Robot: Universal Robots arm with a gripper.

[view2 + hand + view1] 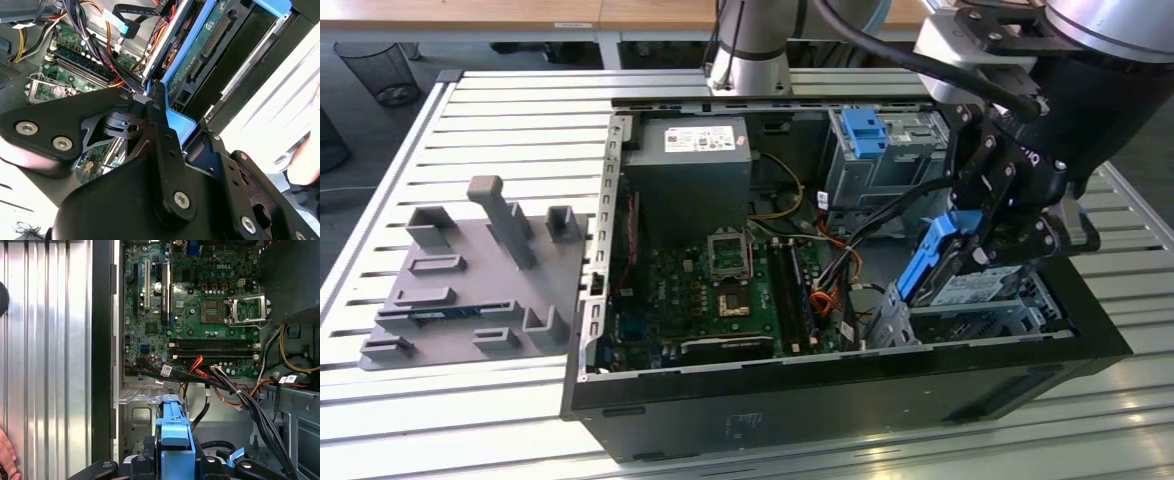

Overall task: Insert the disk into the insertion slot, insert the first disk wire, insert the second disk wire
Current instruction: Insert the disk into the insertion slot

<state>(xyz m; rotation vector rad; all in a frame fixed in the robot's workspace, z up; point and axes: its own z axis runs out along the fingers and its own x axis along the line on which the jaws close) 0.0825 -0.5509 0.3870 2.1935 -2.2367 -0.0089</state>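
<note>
My gripper (pixel 983 250) is shut on the disk (pixel 939 258), a drive in a bright blue carrier, and holds it steeply tilted. It hangs just above the insertion slot (pixel 974 312), a low cage of perforated grey metal at the front corner of the open computer case, on the exterior view's right. In the second wrist view the disk (pixel 202 47) shows its green circuit board and blue frame between black fingers (pixel 159 117). In the first wrist view the blue carrier (pixel 175 437) stands over the grey cage (pixel 137 407). Loose black and orange wires (pixel 851 262) lie beside the slot.
A taller grey bay with a blue latch (pixel 865 133) stands behind the slot. The motherboard (pixel 720 290) and power supply (pixel 687 160) fill the case. A grey fixture plate (pixel 467 280) lies on the slatted table. A person's hand (pixel 6 456) rests near the case edge.
</note>
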